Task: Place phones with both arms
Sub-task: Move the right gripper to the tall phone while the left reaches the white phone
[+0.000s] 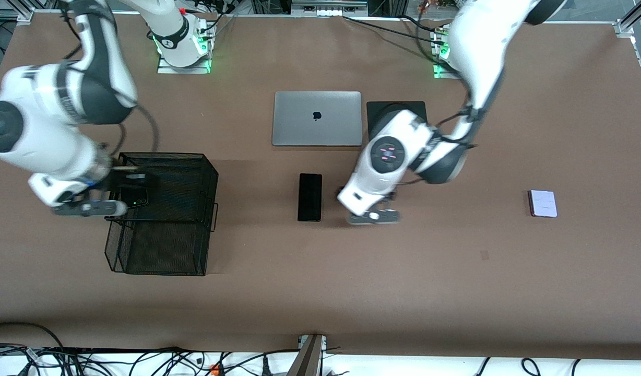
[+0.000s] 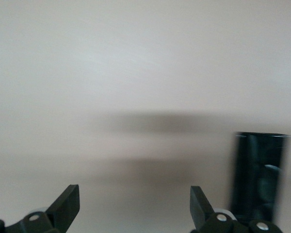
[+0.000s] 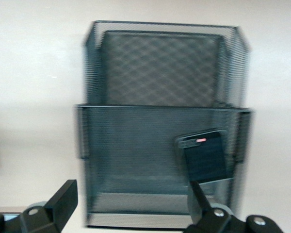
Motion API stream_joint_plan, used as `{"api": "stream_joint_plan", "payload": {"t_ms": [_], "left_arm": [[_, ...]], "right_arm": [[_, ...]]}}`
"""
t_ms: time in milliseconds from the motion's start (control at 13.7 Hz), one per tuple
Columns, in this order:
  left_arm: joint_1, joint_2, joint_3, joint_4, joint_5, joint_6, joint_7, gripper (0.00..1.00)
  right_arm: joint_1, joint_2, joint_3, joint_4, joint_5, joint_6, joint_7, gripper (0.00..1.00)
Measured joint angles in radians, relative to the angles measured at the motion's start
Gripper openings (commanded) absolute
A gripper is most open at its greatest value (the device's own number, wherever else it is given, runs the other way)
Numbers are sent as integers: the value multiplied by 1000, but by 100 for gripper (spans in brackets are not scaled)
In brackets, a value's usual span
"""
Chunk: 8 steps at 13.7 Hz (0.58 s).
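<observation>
The small squarish black phone with a green dot (image 1: 134, 196) is inside the black mesh basket (image 1: 195, 172), apart from my fingers; the right wrist view shows it (image 3: 203, 156) by the basket's (image 3: 160, 73) side wall. My right gripper (image 1: 91, 209) (image 3: 133, 194) is open and empty at the basket's edge. The long black slab phone (image 1: 310, 197) (image 2: 259, 177) lies flat on the table in the middle. My left gripper (image 1: 375, 215) (image 2: 135, 199) is open and empty, well above the table beside it toward the left arm's end. The white/lilac phone (image 1: 543, 203) lies farther toward that end.
A closed silver laptop (image 1: 317, 118) lies farther from the front camera than the slab phone. A black square pad (image 1: 396, 108) beside it is partly covered by the left arm. The basket has two compartments.
</observation>
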Motion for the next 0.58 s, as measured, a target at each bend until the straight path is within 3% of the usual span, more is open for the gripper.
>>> {"api": "stream_joint_plan", "payload": {"t_ms": [364,582], "left_arm": [[246,-69,15,-23,48,-136,262,100],[393,-72,10,-69,178,-125,363,100]], "right_arm": [[246,148,40,121,110,14,383,100],[397,300,49,235,116,84,592,100]]}}
